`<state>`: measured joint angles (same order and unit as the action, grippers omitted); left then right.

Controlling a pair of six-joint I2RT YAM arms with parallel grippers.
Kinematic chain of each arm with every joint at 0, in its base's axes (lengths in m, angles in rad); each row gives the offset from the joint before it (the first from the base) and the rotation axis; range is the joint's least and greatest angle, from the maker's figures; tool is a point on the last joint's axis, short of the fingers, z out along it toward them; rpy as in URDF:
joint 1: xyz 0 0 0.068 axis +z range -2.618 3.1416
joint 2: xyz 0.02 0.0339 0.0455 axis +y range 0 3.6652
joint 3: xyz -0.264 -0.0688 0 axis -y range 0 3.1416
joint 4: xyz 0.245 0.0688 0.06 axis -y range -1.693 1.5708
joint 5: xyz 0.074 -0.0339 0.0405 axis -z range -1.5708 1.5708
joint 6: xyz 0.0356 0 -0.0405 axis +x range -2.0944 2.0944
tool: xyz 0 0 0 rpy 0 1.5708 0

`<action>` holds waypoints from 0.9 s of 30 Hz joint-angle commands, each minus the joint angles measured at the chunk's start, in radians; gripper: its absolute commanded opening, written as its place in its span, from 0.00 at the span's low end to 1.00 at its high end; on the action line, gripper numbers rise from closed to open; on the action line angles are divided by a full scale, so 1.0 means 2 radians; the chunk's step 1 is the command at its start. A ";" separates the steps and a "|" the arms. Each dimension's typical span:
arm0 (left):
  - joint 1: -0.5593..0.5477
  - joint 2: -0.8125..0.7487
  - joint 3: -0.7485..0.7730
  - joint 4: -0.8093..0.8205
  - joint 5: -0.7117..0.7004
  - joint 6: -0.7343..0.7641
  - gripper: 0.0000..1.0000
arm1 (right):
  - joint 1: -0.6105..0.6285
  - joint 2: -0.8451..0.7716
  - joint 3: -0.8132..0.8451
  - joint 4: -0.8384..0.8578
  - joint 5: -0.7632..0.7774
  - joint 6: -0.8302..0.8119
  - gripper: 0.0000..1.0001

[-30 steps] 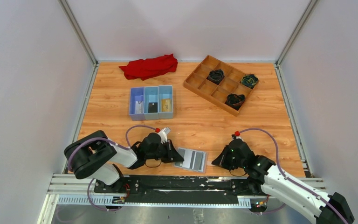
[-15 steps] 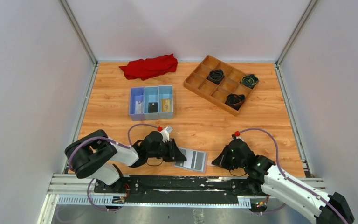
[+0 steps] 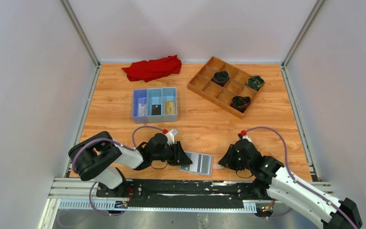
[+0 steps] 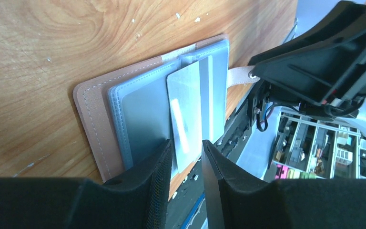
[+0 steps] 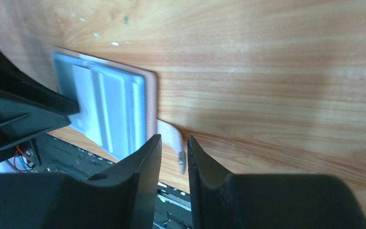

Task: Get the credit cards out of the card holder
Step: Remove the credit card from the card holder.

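Currently, left gripper (image 4: 187, 145) and right gripper (image 5: 174, 140) flank the open tan-pink bifold card holder (image 3: 199, 163) at the wooden table's (image 3: 209, 129) near edge, fingers slightly parted, gripping nothing; I could nudge it off.

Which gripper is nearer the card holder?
Left. The left gripper has its jaws over the card holder's left edge. The right gripper sits just off the right edge, by the strap.
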<state>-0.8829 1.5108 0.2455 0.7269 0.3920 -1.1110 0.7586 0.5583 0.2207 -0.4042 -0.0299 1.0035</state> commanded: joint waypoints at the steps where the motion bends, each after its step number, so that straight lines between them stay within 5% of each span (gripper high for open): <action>1: 0.004 0.004 0.000 -0.005 -0.005 0.006 0.35 | 0.005 -0.008 0.049 -0.034 0.025 -0.040 0.32; 16: 0.004 0.016 0.002 -0.004 -0.001 0.007 0.36 | 0.035 0.156 0.067 0.212 -0.156 -0.061 0.35; 27: 0.006 0.023 0.005 -0.004 -0.001 0.006 0.36 | 0.045 0.212 0.039 0.223 -0.146 -0.051 0.36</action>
<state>-0.8783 1.5375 0.2554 0.7433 0.4042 -1.1114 0.8360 0.9695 0.3374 0.0189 -0.3225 0.8978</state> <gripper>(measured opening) 0.360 0.353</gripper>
